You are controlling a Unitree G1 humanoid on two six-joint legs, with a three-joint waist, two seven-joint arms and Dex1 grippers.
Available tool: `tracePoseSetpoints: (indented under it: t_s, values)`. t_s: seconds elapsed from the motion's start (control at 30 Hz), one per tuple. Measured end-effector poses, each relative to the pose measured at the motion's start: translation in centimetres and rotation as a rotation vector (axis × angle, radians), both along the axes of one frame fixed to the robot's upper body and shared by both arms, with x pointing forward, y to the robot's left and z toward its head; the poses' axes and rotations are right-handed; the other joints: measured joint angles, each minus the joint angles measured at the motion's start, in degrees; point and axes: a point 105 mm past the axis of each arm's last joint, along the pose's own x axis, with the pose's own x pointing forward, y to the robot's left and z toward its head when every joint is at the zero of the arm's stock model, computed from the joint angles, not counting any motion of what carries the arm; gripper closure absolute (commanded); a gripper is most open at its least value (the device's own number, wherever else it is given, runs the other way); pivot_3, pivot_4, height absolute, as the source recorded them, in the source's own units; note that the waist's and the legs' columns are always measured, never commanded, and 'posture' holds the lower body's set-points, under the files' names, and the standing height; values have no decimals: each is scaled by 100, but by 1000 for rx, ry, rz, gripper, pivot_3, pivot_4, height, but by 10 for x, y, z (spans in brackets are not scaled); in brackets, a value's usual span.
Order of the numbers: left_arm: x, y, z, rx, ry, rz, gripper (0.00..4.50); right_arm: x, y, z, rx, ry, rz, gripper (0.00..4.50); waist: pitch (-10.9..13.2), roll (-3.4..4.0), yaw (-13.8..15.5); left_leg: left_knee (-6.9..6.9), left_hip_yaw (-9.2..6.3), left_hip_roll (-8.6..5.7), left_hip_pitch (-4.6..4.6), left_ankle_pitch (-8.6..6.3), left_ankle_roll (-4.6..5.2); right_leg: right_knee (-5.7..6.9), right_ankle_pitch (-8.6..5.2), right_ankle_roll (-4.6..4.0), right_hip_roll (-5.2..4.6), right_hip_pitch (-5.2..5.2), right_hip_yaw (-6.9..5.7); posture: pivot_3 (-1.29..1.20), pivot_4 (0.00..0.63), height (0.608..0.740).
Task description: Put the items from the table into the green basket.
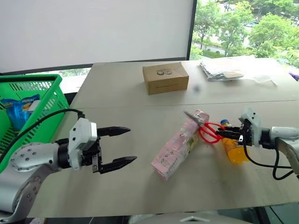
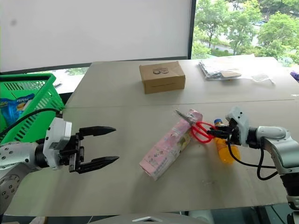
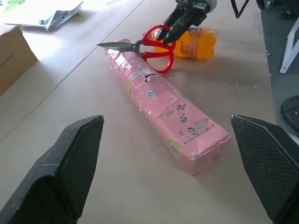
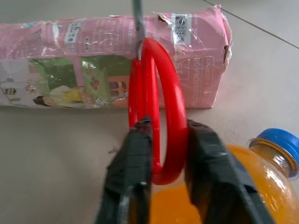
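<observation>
Orange drink bottle point(image 1: 234, 150) sits half-hidden behind right hand point(image 1: 223, 133).

We read this as an office or lab test room: a wide bare table point(image 1: 140, 186), a blank white wall panel point(image 1: 93, 28), a large window point(image 1: 247, 28) onto trees, and a cardboard box point(image 1: 165, 77).

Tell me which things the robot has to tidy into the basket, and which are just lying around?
For the job:
- pink package
- orange bottle
- red scissors, gripped by the right gripper
- green basket, where they go

Just lying about:
- cardboard box
- clear plastic bags at the far end of the table
</observation>
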Motion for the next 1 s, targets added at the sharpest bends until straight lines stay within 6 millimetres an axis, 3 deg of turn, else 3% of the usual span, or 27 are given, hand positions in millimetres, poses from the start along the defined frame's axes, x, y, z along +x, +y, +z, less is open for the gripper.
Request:
tracePoseSetpoints:
  t_s: [0.2, 0.37, 0.47, 0.6, 0.67, 0.7, 0.87, 1.0]
  values:
    - [2, -1, 1, -13, -12, 16, 0, -1, 2, 6, 111, 2, 12, 4449, 11, 6, 2, 0, 0, 1, -1, 0, 0, 0, 2, -1, 1, -1, 0, 49, 37, 724]
    - [6, -4, 11, -61, -47, 9, 0, -5, 12, 44, 390, -42, 34, 4449, 28, 11, 17, 0, -2, 1, -3, 0, 0, -1, 3, -1, 1, -1, 0, 38, 34, 724]
    - [12, -6, 21, -92, -78, 15, 0, 16, 5, 70, 496, -115, -72, 4449, 32, 13, 9, 2, 1, 0, 2, 0, -1, 1, 8, -5, 2, -1, 3, 36, 32, 724]
    - [20, -8, 32, -134, -123, 35, 0, 66, -35, 83, 577, -180, -435, 4449, 31, 11, 13, 3, 5, 0, 1, 3, -6, 4, 14, -12, 5, -3, 5, 30, 21, 724]
    - [23, -8, 35, -143, -135, 41, 0, 84, -61, 73, 545, -160, -625, 3451, 30, 12, 13, 1, 12, 0, -3, 17, -28, 4, 14, -14, 5, -7, 12, 25, 19, 724]
    - [24, -7, 35, -145, -134, 45, 0, 87, -66, 68, 532, -145, -663, 3221, 30, 12, 12, 1, 14, 0, -4, 17, -28, 4, 14, -14, 6, -9, 14, 20, 18, 724]
    - [29, -11, 36, -157, -135, 41, 0, 107, -104, 43, 321, -219, -923, 928, 28, 15, -74, -3, 52, 0, -4, 18, -26, 4, 16, -12, 8, -21, 50, 29, 11, 724]
    - [30, -13, 34, -165, -125, 51, 0, 105, -139, 29, 194, -274, -1080, 882, 28, 14, -120, -3, 62, 5, 0, 18, -25, 3, 16, -11, 18, -21, 69, 33, 8, 724]
